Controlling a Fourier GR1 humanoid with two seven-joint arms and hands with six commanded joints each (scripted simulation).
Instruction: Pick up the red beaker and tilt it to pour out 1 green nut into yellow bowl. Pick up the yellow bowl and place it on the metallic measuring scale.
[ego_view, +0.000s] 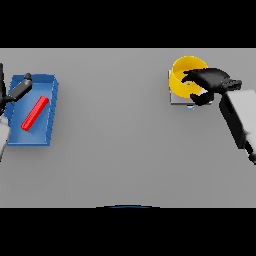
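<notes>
The yellow bowl stands at the far right of the table on the metallic scale, whose grey edge shows below and to the left of it. My right hand reaches in from the right. Its fingers curl over the bowl's near-right rim and its thumb sits below the bowl's side. The red beaker lies on its side, slanted, inside a blue bin at the far left. My left hand hovers over the bin's upper left corner with fingers straight, apart from the beaker.
The blue bin's walls surround the beaker on all sides. A small pale spot shows at the scale's front edge. Grey table stretches between the bin and the scale.
</notes>
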